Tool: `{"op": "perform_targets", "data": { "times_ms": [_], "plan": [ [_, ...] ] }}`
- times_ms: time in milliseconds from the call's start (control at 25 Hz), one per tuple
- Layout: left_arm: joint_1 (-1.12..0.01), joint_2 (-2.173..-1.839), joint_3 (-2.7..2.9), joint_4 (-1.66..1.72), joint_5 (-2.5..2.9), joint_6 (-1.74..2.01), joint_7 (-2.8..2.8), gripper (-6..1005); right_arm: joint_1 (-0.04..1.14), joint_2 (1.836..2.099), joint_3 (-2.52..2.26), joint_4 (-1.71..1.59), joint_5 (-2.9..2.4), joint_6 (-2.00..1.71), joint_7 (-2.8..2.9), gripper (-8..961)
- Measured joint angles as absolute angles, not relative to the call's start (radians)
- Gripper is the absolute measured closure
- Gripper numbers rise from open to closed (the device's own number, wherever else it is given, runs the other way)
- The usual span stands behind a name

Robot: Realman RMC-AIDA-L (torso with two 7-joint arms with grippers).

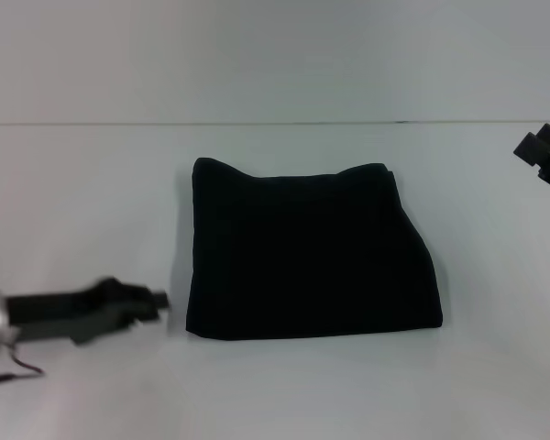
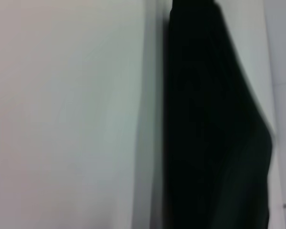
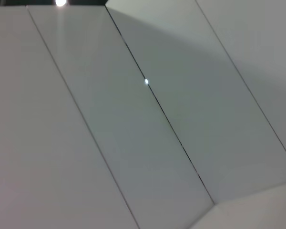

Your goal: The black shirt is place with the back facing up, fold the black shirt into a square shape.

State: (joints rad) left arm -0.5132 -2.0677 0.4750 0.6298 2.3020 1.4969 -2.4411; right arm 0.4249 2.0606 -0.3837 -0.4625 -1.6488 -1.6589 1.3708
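Nearest to me, my left gripper (image 1: 156,300) sits low over the white table (image 1: 73,202), just off the near left corner of the black shirt (image 1: 307,252). It points toward the cloth with a thin strip of bare table between its tip and the shirt's edge, so no contact. The fingers come together to a narrow tip; I can't tell whether they are closed or a crack apart. Nothing lies between that tip and the shirt.

My left wrist camera looks along that same edge: the black shirt (image 2: 214,129) fills one side of its view as a dark slab, pale table (image 2: 62,114) the other, with a soft shadow running beside the cloth.

Moving out to the shirt: it lies folded flat in the middle of the table, a compact, roughly square block. Its near edge is straight, its far edge dips slightly between two raised corners, and its right side slants outward toward the near corner. Plain black faces up; no lettering shows.

Farther still, my right gripper (image 1: 543,156) is off beyond the shirt's far right corner, well apart from the cloth. I can't tell how its fingers stand. Its wrist camera sees only pale panels (image 3: 133,133) with thin dark seams.
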Motion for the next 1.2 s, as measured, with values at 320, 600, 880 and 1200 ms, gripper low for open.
{"op": "perform_targets", "data": {
  "times_ms": [320, 600, 880, 1200],
  "plan": [
    [-0.561, -2.049, 0.387, 0.695, 2.184, 1.757, -1.869, 709, 0.409, 2.038, -0.402, -0.617, -1.923, -1.662, 1.346, 160],
    [-0.646, -2.153, 0.498, 0.673, 2.180, 1.564, -1.479, 455, 0.444, 2.075, -0.406, -0.632, -2.052, -1.634, 1.271, 160],
    [-0.677, -2.163, 0.524, 0.628, 2.176, 1.496, -1.439, 161, 0.490, 2.088, -0.416, -0.545, -2.059, -1.553, 1.206, 160],
    [-0.669, -2.155, 0.538, 0.639, 2.188, 1.488, -1.462, 82, 0.510, 2.089, -0.425, -0.529, -2.062, -1.517, 1.214, 160]
  ]
}}
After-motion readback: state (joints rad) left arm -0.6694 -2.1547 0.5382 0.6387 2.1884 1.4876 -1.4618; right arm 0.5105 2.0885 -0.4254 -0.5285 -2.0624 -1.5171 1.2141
